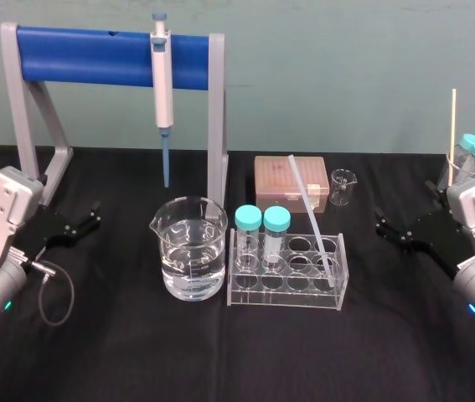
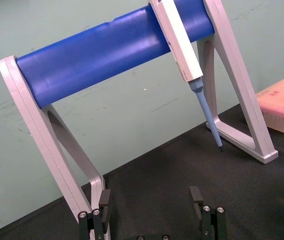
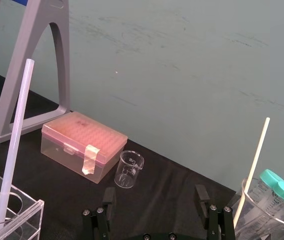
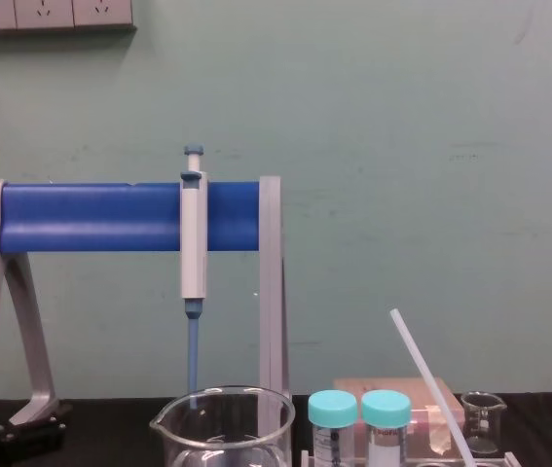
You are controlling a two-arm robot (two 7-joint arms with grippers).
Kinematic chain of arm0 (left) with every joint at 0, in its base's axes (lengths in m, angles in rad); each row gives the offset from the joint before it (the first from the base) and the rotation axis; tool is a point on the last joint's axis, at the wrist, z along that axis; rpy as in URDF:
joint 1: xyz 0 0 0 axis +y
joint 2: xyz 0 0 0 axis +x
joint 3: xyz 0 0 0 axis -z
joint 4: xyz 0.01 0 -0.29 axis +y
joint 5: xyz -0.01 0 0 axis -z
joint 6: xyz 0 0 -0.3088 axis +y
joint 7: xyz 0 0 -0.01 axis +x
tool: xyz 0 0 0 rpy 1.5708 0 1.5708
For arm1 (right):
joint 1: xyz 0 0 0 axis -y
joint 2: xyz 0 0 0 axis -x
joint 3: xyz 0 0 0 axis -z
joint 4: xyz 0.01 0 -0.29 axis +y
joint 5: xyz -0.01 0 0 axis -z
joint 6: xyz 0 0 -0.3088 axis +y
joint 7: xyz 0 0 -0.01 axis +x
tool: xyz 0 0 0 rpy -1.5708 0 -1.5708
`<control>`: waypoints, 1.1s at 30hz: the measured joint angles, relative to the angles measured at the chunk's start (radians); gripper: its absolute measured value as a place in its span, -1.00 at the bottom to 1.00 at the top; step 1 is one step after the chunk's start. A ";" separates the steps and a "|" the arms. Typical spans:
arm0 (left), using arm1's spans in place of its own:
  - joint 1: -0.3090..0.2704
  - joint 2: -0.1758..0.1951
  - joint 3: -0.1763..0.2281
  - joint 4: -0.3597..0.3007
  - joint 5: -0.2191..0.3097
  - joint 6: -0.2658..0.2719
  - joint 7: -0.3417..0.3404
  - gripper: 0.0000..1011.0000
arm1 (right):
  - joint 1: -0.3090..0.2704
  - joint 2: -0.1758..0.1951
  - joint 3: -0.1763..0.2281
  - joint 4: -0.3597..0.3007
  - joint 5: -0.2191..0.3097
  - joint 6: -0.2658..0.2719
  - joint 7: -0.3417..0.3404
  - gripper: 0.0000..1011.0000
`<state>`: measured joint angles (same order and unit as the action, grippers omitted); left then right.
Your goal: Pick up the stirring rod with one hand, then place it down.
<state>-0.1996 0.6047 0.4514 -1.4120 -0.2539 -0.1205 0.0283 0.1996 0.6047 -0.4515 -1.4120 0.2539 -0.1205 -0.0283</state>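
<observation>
Head view, stirring rod (image 1: 309,209): is standing in a right-end well of the clear tube rack (image 1: 287,289) at the middle of the black table (image 1: 237,360), its top leaning toward the far edge and the robot's left.
Head view, right gripper (image 1: 385,228): is hovering just right of the rack, pointing toward the back wall; it is looking like the nearer arm.
Head view, left gripper (image 1: 89,219): is waiting near the left edge, left of the water beaker (image 1: 188,247).
Left wrist view, jaws: are gaping wide, empty, facing the pipette stand (image 2: 106,65).
Right wrist view, jaws: are spread wide, empty; the rod is rising steeply ahead and off to one side.
Chest view, rod axis: is slanting, top left, foot right.
</observation>
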 joint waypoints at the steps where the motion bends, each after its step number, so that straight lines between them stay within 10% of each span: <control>1: 0.000 0.000 0.000 0.000 0.000 0.000 0.000 0.98 | 0.000 0.000 0.000 0.000 0.000 0.000 0.000 0.98; 33: 0.000 0.000 0.000 0.000 0.000 0.000 0.000 0.98 | 0.000 0.000 0.000 0.000 0.000 0.000 0.000 0.98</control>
<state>-0.1996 0.6047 0.4514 -1.4120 -0.2539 -0.1205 0.0283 0.1996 0.6047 -0.4514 -1.4120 0.2539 -0.1206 -0.0283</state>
